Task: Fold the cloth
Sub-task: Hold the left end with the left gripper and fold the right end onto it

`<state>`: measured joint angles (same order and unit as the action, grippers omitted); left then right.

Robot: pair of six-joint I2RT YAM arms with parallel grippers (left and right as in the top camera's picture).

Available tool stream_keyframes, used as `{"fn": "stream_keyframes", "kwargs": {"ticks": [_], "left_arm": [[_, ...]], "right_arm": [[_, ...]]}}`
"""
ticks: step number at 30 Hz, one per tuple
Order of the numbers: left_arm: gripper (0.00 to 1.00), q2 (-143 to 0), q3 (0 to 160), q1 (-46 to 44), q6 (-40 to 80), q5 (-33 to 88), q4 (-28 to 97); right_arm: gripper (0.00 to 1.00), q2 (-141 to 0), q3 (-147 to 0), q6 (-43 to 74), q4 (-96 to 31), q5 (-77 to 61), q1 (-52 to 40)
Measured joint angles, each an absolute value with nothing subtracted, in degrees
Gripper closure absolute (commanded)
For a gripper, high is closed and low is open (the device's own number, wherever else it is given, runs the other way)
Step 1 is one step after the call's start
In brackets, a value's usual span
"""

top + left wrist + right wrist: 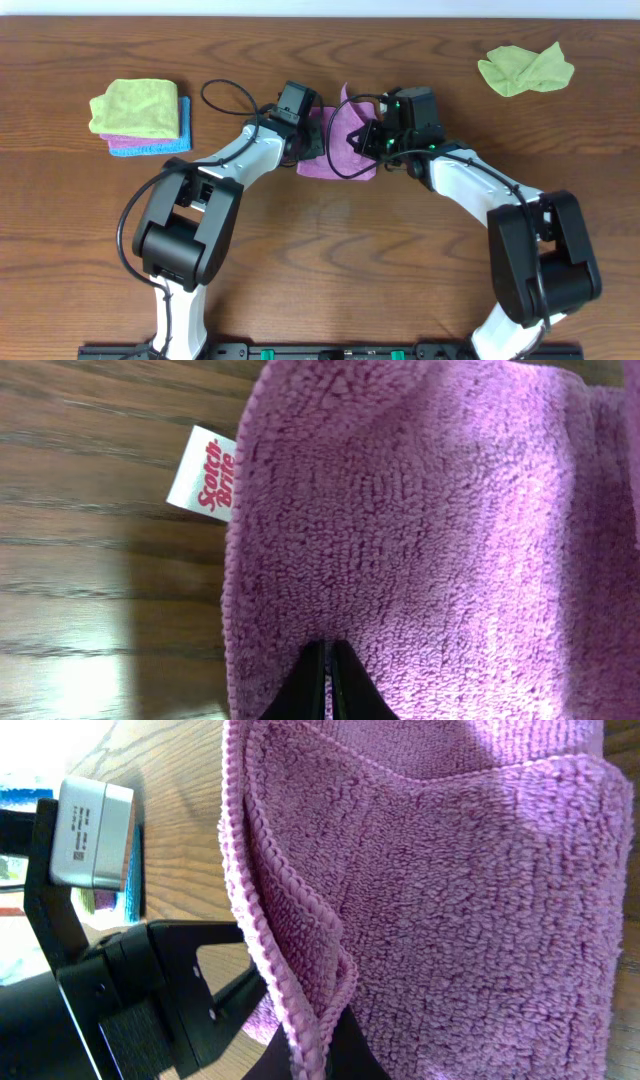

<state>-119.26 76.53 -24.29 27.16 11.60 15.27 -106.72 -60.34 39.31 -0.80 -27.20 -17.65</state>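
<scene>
**The right arm grips the purple cloth at mid-table**

A purple microfibre cloth point(338, 150) lies near the middle of the brown wooden tabletop point(330, 260), slightly toward 12 o'clock, between the two arms. Part of it lies flat on the wood, and a flap at its 12 o'clock side stands up in a peak.

The left end effector point(308, 140) meets the cloth at its 9 o'clock edge. In the left wrist view its dark fingers point(312, 685) are pressed together on the cloth, inside its hem point(236, 610). A small white label with red lettering point(203, 484) sticks out from that hem and lies on the wood.

The right end effector point(366, 140) holds the cloth at its 3 o'clock side. In the right wrist view its fingers are clamped on a doubled, stitched edge point(300, 990), and the pile of the cloth point(470, 900) fills most of the frame. The left arm's grey camera housing point(92, 832) shows just beyond it.

At 10 o'clock on the tabletop sits a stack of folded cloths point(140, 118), lime-green on top, then pink, then blue. At 2 o'clock, well apart from the arms, lies a crumpled lime-green cloth point(525, 68).
</scene>
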Motion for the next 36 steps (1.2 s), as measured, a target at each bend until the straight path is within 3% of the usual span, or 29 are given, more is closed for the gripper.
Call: {"fn": "stream_keyframes", "kwargs": {"ticks": [36], "left_arm": [[0.94, -106.37, 76.53, -16.36, 23.68, 8.97, 20.49]], "right_arm": [[0.99, -106.72, -62.00, 40.60, -0.75, -22.04, -24.56]]}}
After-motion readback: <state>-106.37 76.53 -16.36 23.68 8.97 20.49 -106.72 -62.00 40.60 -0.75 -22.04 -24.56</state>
